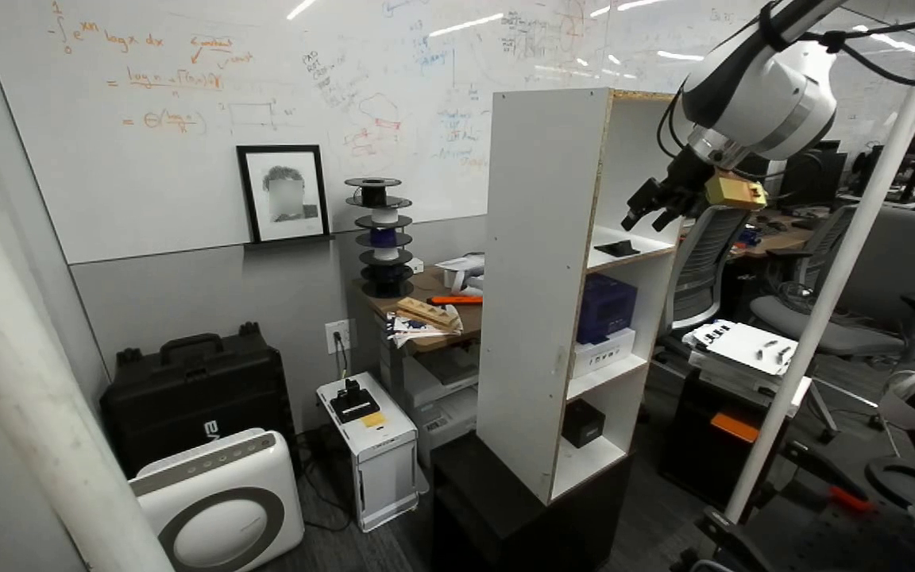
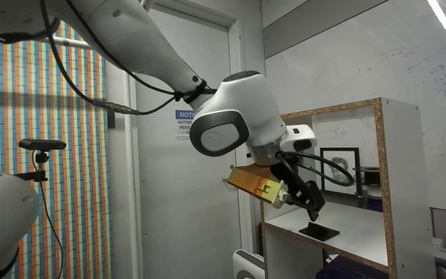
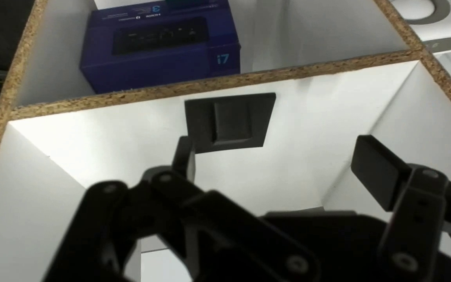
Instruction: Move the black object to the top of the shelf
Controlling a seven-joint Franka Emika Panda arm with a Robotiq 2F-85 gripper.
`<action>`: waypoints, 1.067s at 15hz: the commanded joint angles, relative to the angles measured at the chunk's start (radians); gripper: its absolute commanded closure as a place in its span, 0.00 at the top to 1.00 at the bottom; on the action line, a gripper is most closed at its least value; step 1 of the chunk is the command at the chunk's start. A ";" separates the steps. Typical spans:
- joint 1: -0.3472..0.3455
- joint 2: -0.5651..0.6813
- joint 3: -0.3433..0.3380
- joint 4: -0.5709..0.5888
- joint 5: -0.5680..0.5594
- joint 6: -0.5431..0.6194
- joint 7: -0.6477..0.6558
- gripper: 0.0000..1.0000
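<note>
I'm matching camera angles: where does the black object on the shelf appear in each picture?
In an exterior view: black object, right of centre, slightly above mid-height.
In an exterior view: black object, lower right.
Wrist view: black object, near the centre, slightly above.
Shared landmark: the blue box, one level down.

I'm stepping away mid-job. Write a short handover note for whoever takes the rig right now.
Gripper: open, holding nothing, higher than the black object and apart from it.
Object: lying on the floor of the shelf's uppermost compartment, near the front edge.
Done: it already sits in that compartment, out of the grip.
Left: if "top" means the top board, it is not there yet; probably grasp, lift clear and set it up there. If the compartment counts, likely just back out.
</note>
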 commanded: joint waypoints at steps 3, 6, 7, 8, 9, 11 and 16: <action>0.024 0.192 0.012 0.126 0.150 0.005 0.010 1.00; 0.001 0.250 0.036 0.166 0.227 -0.028 -0.004 1.00; -0.004 0.271 0.044 0.175 0.250 -0.024 -0.005 1.00; -0.011 0.287 0.050 0.185 0.269 -0.033 -0.008 1.00; -0.018 0.306 0.056 0.194 0.283 -0.035 -0.007 0.96; -0.032 0.331 0.065 0.210 0.297 -0.050 -0.007 0.71; -0.049 0.351 0.062 0.219 0.273 -0.075 -0.001 0.36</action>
